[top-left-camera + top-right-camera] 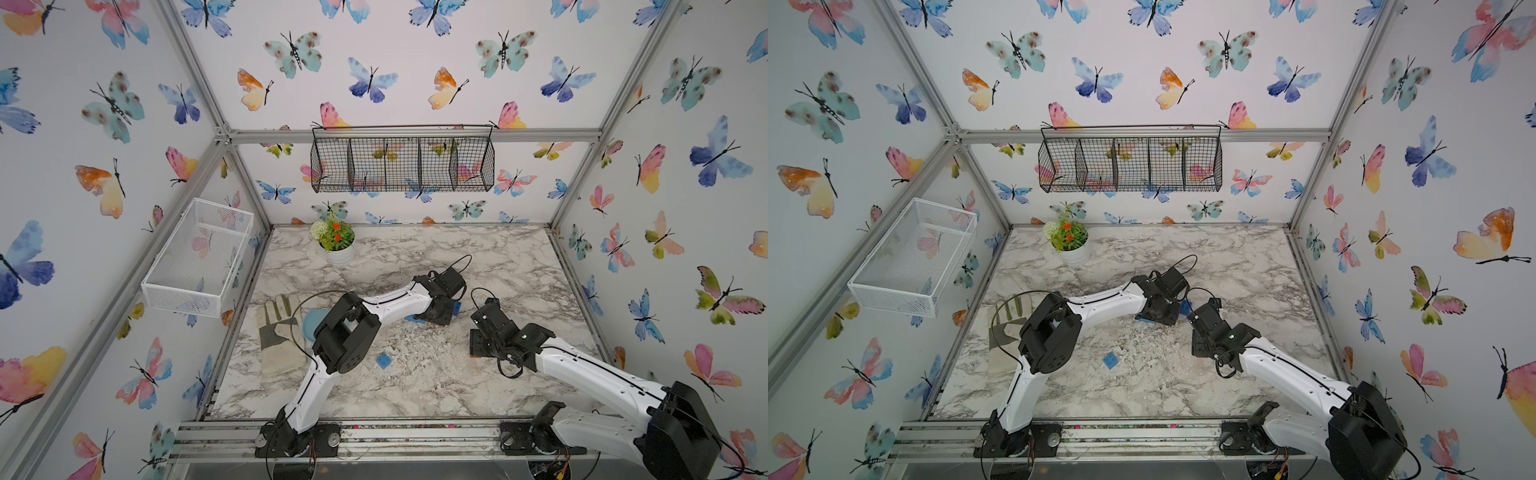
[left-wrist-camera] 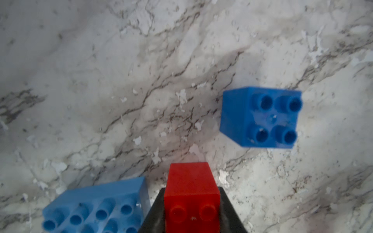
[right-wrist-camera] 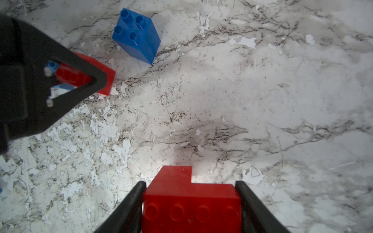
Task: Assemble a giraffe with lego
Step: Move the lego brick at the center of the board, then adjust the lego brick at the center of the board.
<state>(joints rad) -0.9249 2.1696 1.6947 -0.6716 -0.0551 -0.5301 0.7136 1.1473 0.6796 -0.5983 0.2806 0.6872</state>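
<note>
Marble tabletop (image 1: 415,395) | your left claw (image 2: 191,189) clamped a square red brick (image 2: 189,177) | your right claw (image 3: 190,183) gripped the red stepped piece (image 3: 191,201) | you likely needed studs squared before pressing.

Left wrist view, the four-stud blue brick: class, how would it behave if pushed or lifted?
Likely rigid: the four-stud blue brick has crisp moulded edges. It would probably slide rather than roll, being boxy and flat-faced. Its smooth sides might slip when gripped.

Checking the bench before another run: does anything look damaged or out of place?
Yes. The marble tabletop is scuffed and flaking in its middle, with white patches where the surface has chipped. A work glove lies by the left edge, unrelated to the build.
</note>
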